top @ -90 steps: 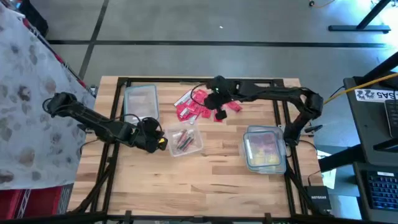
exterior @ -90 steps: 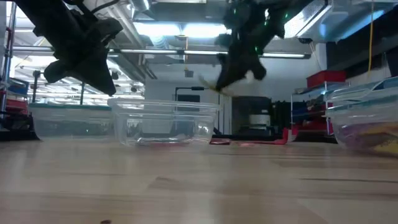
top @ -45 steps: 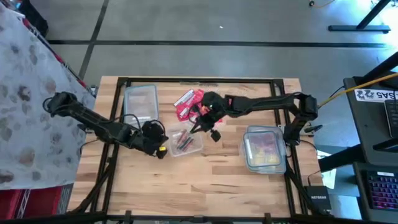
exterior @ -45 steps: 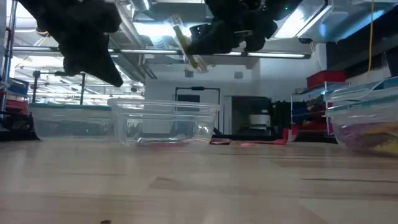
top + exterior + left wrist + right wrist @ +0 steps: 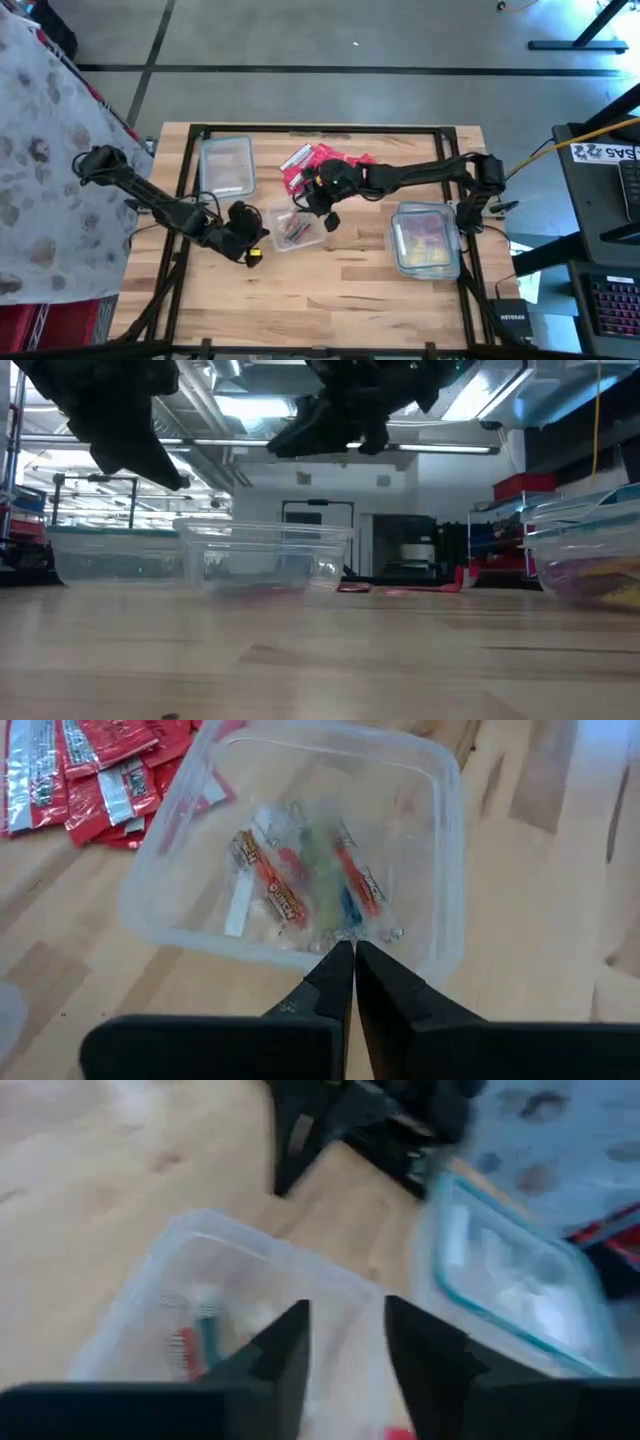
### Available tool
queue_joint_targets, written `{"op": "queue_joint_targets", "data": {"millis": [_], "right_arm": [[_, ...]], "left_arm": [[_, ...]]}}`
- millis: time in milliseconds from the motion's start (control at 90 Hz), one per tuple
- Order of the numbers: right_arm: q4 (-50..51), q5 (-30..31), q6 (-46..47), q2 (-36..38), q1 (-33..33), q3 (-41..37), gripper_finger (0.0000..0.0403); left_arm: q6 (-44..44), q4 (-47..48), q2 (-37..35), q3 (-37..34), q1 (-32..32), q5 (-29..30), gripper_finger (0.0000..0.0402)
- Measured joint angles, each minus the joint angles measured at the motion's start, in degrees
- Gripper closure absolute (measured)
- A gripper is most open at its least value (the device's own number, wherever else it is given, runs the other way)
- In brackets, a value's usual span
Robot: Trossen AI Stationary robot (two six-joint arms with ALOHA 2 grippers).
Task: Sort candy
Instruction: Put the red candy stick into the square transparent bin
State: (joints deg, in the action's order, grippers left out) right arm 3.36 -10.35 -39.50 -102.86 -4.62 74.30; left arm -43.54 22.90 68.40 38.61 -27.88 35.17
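A pile of red candy (image 5: 322, 168) lies on the table at the far middle. A small clear tub (image 5: 297, 228) in front of it holds several wrapped pieces (image 5: 300, 885). My right gripper (image 5: 322, 208) hovers open over the tub's far right part; the right wrist view shows the tub (image 5: 200, 1300) below its fingers and nothing between them. My left gripper (image 5: 250, 245) hangs shut just left of the tub, above the table, pointing at it (image 5: 353, 955). In the low view both grippers are well above the tub (image 5: 265, 560).
A lidded clear container (image 5: 227, 165) stands at the far left. Another clear container (image 5: 425, 238) with mixed candy stands at the right. Bare wood lies along the near half of the table (image 5: 320, 300).
My right gripper has swung from above the red pile toward the table's left and near edge, and now hangs over the small tub. The yellowish piece that hung from it half a second ago no longer shows there. My left gripper has drawn back slightly toward the near edge.
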Motion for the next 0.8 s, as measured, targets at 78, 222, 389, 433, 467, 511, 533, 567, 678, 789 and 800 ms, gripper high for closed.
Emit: {"op": "queue_joint_targets", "data": {"millis": [78,222,389,433,467,511,533,567,678,789,800], "right_arm": [[4.97,6.58,-4.43,0.02,-0.11,2.56,0.0219],[11.61,10.5,-9.95,0.04,-3.08,7.28,0.019],[13.23,5.87,-10.81,0.07,-11.05,8.49,0.0189],[13.4,5.33,-10.73,0.02,-13.52,8.49,0.0192],[13.45,5.25,-10.42,-0.18,-15.26,8.51,0.0194],[13.57,5.25,-9.46,-0.48,-17.81,8.53,0.0198],[13.72,5.28,-8.61,-0.78,-19.07,8.53,0.02],[13.72,5.36,-7.01,-1.42,-20.87,8.53,0.0203],[13.79,5.94,0.49,-4.31,-26.31,8.53,0.0213],[14.05,7.79,6.86,-8.11,-30.35,8.53,0.0222],[14.07,7.95,7.25,-8.5,-30.66,8.53,0.0222]], "left_arm": [[-0.05,0.01,0.0,0.0,0.07,0.03,0.0402],[-0.14,0.0,0.0,0.0,0.13,0.03,0.0402],[0.01,0.05,0.0,0.0,0.15,0.05,0.0402],[0.01,0.07,0.0,0.0,0.15,0.05,0.0402],[0.01,0.09,0.0,0.0,0.15,0.08,0.0402],[0.01,0.09,0.0,0.0,0.15,0.21,0.0402],[0.01,0.1,0.0,0.0,0.15,0.37,0.0402],[0.01,0.13,0.0,0.0,0.15,0.71,0.0402],[0.03,0.11,0.0,0.0,0.17,2.52,0.0402],[0.03,0.13,0.0,0.0,0.17,3.79,0.0402],[0.03,0.13,0.0,0.0,0.17,3.92,0.0402]]}}
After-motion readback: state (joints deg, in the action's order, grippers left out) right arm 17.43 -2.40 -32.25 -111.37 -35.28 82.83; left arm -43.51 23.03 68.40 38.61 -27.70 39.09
